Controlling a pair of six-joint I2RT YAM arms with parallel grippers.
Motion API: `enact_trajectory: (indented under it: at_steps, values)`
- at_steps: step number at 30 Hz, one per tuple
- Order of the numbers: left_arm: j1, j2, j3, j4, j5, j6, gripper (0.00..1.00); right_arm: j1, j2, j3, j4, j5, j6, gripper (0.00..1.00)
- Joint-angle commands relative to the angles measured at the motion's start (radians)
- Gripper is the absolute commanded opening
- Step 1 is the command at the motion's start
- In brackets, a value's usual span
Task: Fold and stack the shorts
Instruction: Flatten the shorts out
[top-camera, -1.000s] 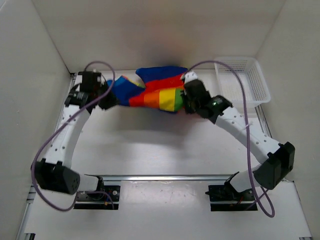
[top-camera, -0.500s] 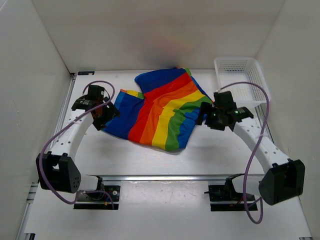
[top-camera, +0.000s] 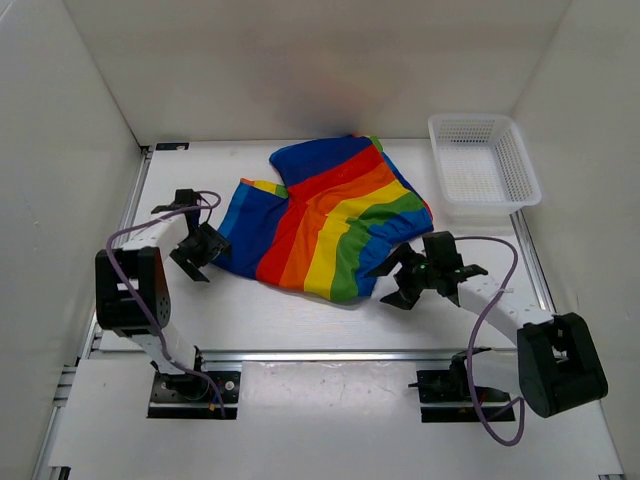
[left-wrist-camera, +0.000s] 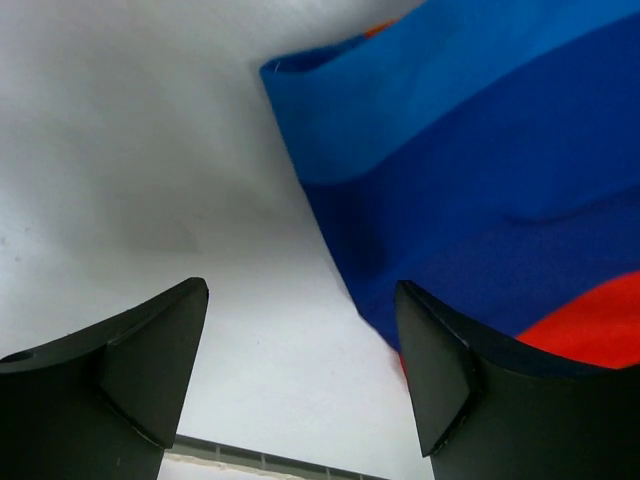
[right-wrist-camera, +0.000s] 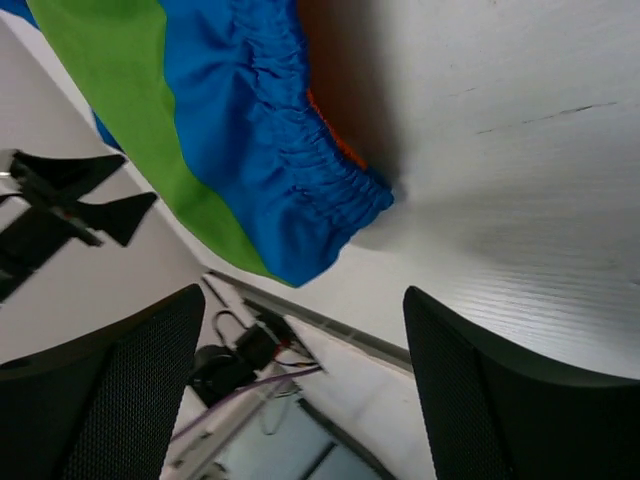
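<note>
The rainbow-striped shorts (top-camera: 325, 220) lie spread out flat on the table, in the middle toward the back. My left gripper (top-camera: 197, 255) is open and empty, just left of the shorts' blue left edge (left-wrist-camera: 460, 170). My right gripper (top-camera: 392, 284) is open and empty, just off the shorts' near right corner, where the blue gathered hem (right-wrist-camera: 290, 150) and green stripe show. Neither gripper touches the cloth.
A white mesh basket (top-camera: 483, 165) stands at the back right, beside the shorts. White walls close in the left, back and right. A metal rail (top-camera: 320, 355) runs along the near edge by the arm bases.
The shorts were held bunched up in the air between both grippers, then were laid out flat. Both grippers have let go and pulled back toward me, low over the table.
</note>
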Motion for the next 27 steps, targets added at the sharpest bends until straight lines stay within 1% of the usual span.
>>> enact_trajectory:
  at_steps: [1,3,4,6,7,8,9,10,12,13,14,16,17,18,19,20,21,22,23,25,26,27]
  values:
    - [0.007,0.026,0.068,0.054,0.006,0.008,0.86,0.009,0.039,-0.035,0.160,-0.068,0.199,0.84]
    - [0.007,0.065,0.085,0.054,0.006,0.008,0.85,0.020,0.055,-0.035,0.169,-0.055,0.225,0.84]
    - [0.007,0.075,0.100,0.054,0.006,0.008,0.84,0.044,0.074,-0.035,0.184,-0.040,0.251,0.83]
    - [0.007,0.100,0.116,0.054,0.006,0.008,0.75,0.054,0.105,-0.035,0.213,-0.040,0.265,0.83]
    - [0.007,0.100,0.116,0.054,0.006,0.008,0.69,0.066,0.147,-0.024,0.229,-0.040,0.265,0.83]
    - [0.007,0.111,0.126,0.054,0.006,0.008,0.56,0.075,0.167,-0.024,0.241,-0.040,0.276,0.83]
    - [0.007,0.111,0.139,0.054,0.006,0.008,0.48,0.075,0.201,-0.024,0.256,-0.040,0.288,0.83]
    - [0.007,0.111,0.139,0.054,0.006,0.008,0.40,0.098,0.214,-0.033,0.310,-0.026,0.303,0.82]
    - [0.007,0.111,0.148,0.054,0.006,0.017,0.19,0.115,0.250,-0.024,0.310,0.012,0.317,0.80]
    - [0.007,0.111,0.148,0.054,0.006,0.017,0.13,0.124,0.266,-0.015,0.310,0.023,0.317,0.79]
    - [0.007,0.111,0.157,0.054,0.006,0.017,0.10,0.124,0.282,0.002,0.310,0.035,0.317,0.77]
    - [0.007,0.100,0.157,0.054,0.017,0.026,0.10,0.124,0.319,0.025,0.310,0.069,0.288,0.63]
    - [0.007,0.089,0.157,0.054,0.017,0.026,0.10,0.114,0.329,0.037,0.301,0.104,0.273,0.54]
    - [0.007,0.076,0.157,0.054,0.017,0.026,0.10,0.094,0.329,0.057,0.271,0.124,0.250,0.41]
    - [0.007,0.066,0.168,0.054,0.017,0.026,0.10,0.078,0.329,0.125,0.222,0.147,0.185,0.18]
    - [0.007,0.057,0.168,0.054,0.017,0.039,0.10,0.062,0.329,0.167,0.130,0.165,0.141,0.10]
    - [0.016,0.048,0.183,0.054,0.026,0.039,0.10,0.030,0.329,0.212,0.076,0.182,0.103,0.03]
    - [0.016,0.033,0.192,0.054,0.026,0.048,0.10,0.013,0.329,0.302,0.027,0.225,0.066,0.00]
    - [0.016,0.033,0.205,0.054,0.037,0.048,0.10,-0.021,0.317,0.345,-0.037,0.241,-0.007,0.00]
    - [0.016,0.022,0.261,0.045,0.049,0.048,0.10,-0.049,0.316,0.432,-0.088,0.271,-0.074,0.00]
    - [0.016,0.022,0.286,0.030,0.060,0.048,0.10,-0.075,0.316,0.535,-0.119,0.287,-0.110,0.00]
    - [0.016,0.022,0.342,0.004,0.060,0.048,0.10,-0.084,0.316,0.589,-0.200,0.296,-0.177,0.00]
